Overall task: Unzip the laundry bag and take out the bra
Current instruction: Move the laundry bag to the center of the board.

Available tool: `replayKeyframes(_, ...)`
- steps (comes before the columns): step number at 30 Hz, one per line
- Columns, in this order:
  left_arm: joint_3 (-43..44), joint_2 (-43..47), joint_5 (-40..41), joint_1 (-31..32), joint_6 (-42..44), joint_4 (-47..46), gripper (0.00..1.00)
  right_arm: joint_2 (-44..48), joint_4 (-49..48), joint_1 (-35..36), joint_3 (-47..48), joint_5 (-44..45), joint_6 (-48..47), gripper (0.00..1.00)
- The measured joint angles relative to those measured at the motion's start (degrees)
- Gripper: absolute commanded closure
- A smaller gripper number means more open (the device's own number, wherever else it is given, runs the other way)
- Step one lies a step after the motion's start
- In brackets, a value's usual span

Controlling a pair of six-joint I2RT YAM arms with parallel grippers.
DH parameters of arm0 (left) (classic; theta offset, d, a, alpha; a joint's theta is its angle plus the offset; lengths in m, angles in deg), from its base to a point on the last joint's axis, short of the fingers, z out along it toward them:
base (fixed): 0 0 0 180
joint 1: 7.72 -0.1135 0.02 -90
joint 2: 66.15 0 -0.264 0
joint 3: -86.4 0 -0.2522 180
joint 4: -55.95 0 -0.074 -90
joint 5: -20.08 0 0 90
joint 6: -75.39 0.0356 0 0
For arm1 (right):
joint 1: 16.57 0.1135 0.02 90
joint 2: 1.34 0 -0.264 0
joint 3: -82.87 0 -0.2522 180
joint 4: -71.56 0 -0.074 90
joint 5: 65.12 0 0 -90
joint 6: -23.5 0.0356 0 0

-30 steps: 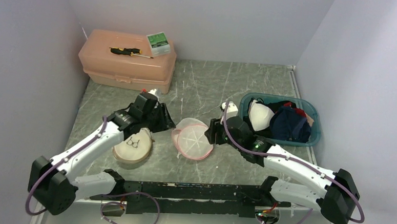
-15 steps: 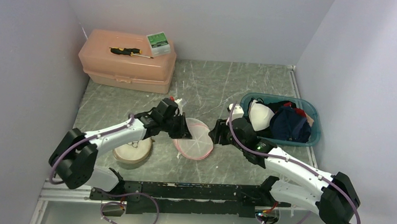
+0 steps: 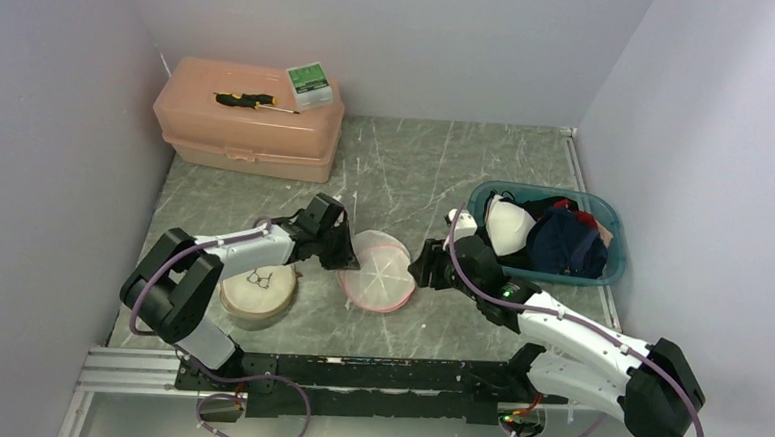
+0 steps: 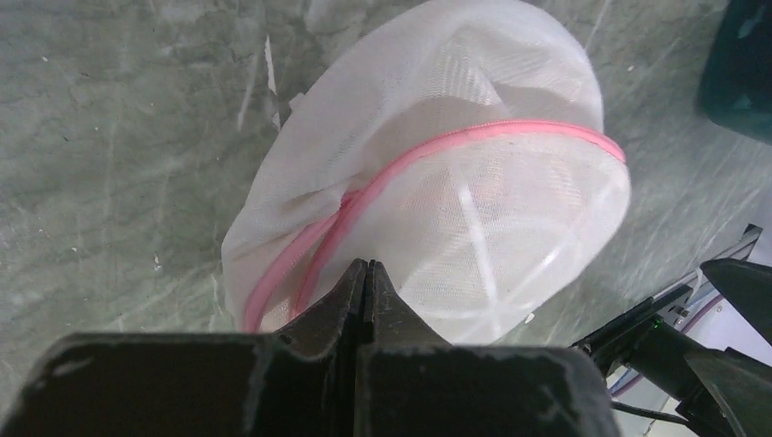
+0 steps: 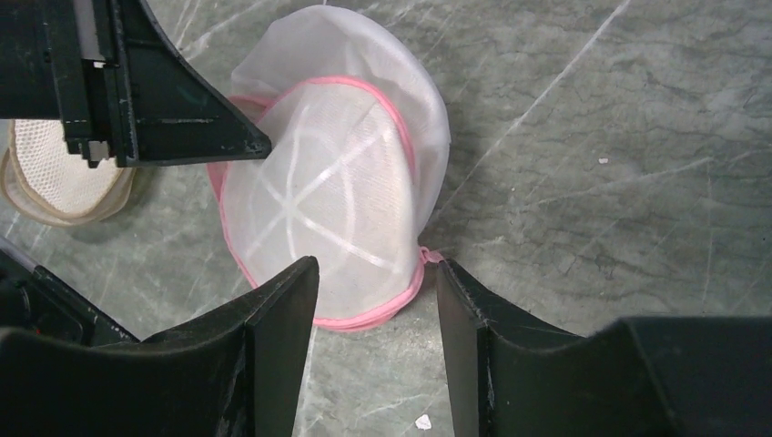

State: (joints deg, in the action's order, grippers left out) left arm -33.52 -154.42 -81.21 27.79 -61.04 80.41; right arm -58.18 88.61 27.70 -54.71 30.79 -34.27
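— where are you at?

— i've got the round white mesh laundry bag (image 3: 379,270) lying on the grey marbled table (image 3: 416,170), between my two arms. my left gripper (image 4: 366,269) is pressed fully closed, its tips right at the pink zip seam (image 4: 510,135) on the bag's left edge. i can't tell whether any mesh is actually caught between them.

— and the right?

— my right gripper (image 5: 375,270) hangs over the bag's near right edge, jaws parted about halfway, nothing in them. a small pink tab (image 5: 428,256) pokes out of the seam just beside one finger. i take it for the zip pull, though it's too small to be sure.

— so the zip is shut?

— it looks shut as far round as i can see. i can't make out the bra through the mesh, so i'm assuming it's not inside.

— how would you go about it?

— i'd use the left as the anchor and check it has seam, not air, before any pulling. then i'd lower the right until the tab sits between its fingers, close on the tab alone, and drag along the curve of the seam. pulling straight across would likely slide or fold the whole bag. i'd also keep the left arm off the beige round pouch (image 3: 257,292) next to it.
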Motion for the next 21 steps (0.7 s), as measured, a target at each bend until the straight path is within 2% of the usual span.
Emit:
replayKeyframes(12, -1.0, -2.3, 1.3, -0.9, -1.0, -1.4, 0.97, 4.5, -0.6, -0.1, -4.2, -1.9, 0.3, 0.42)
replayKeyframes(21, -1.2, -2.4, 2.2, -1.1, -0.9, -1.8, 0.97, 0.7, -8.9, -1.7, -9.1, -9.2, 4.7, 0.39)
